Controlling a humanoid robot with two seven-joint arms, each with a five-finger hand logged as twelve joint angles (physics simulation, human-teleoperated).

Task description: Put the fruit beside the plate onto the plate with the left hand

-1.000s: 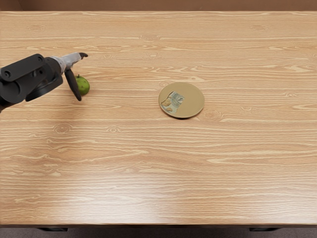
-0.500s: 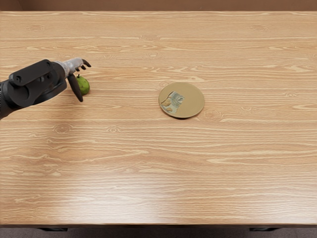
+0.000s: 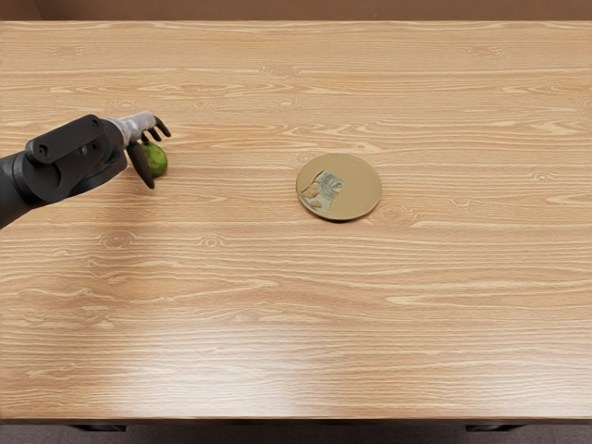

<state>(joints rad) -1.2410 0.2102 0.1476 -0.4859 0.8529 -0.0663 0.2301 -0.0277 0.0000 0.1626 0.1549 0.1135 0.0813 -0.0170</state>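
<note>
Fruit sits on the desk at far left, well apart from the plate. The left hand curls around it, thumb in front and fingers over the top. Firm the grip before lifting, or it may roll.

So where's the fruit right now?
In the head view the fruit sits on the left side of the table, right at the left hand, well left of the plate and not on it.
</note>
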